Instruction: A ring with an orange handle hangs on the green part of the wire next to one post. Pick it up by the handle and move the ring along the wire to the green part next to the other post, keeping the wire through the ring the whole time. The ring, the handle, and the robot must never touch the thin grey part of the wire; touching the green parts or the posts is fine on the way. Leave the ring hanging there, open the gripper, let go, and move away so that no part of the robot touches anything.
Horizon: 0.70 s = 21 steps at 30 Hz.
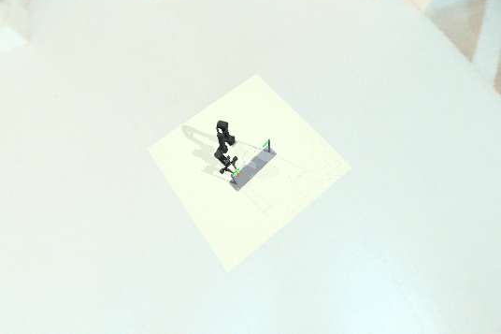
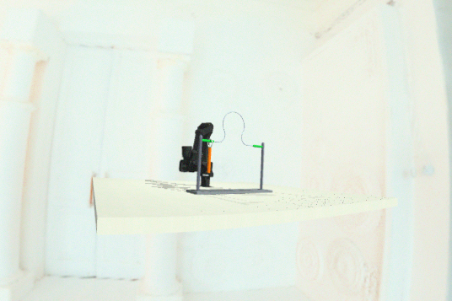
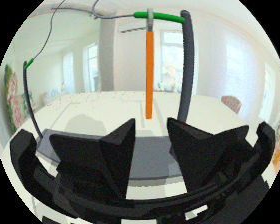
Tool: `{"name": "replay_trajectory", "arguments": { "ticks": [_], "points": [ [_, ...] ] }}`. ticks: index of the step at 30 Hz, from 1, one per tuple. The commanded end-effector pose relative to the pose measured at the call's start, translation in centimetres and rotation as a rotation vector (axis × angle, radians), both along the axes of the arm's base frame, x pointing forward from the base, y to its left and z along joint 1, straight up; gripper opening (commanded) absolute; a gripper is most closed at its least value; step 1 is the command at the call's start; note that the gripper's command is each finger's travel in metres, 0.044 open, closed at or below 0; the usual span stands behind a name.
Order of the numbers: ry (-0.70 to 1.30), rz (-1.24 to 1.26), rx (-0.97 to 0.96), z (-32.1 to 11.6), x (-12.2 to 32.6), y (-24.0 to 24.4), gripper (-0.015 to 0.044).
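Observation:
The ring (image 3: 150,20) (image 2: 210,144) hangs around the green part (image 3: 168,17) (image 2: 205,140) beside the near post (image 3: 188,70) (image 2: 200,169). Its orange handle (image 3: 149,75) (image 2: 209,159) (image 1: 238,174) points straight down. My gripper (image 3: 151,121) is partly open with nothing between its fingers. In the wrist view the handle's lower end shows just above and between the fingertips, farther out than they are. In the exterior view the fingers are hard to make out behind the post and handle. The other green part (image 1: 265,143) (image 2: 257,146) (image 3: 29,63) meets the far post (image 2: 262,169) (image 3: 30,102).
The thin grey wire (image 2: 233,112) rises in a tall rounded loop between the green parts. Both posts stand on a dark grey base (image 1: 254,167) (image 2: 229,191) (image 3: 151,157), on the pale table (image 1: 229,239) (image 2: 169,223). The arm (image 1: 221,140) (image 2: 205,128) stands behind the wire in the exterior view.

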<state>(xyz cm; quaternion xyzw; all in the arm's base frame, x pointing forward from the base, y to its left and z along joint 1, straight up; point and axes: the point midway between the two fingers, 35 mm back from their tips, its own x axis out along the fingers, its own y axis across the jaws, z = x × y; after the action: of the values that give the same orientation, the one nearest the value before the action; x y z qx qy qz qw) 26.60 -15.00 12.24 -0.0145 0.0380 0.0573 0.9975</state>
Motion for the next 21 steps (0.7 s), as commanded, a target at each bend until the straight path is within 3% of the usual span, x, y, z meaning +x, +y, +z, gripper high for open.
{"name": "replay_trajectory", "arguments": {
  "ticks": [1, 21],
  "points": [
    [0.000, -0.006, 0.006, 0.4, 0.2, -0.1, 0.0160],
    [0.001, -0.006, 0.005, 0.4, 2.8, -0.1, 0.0160]
  ]
}}
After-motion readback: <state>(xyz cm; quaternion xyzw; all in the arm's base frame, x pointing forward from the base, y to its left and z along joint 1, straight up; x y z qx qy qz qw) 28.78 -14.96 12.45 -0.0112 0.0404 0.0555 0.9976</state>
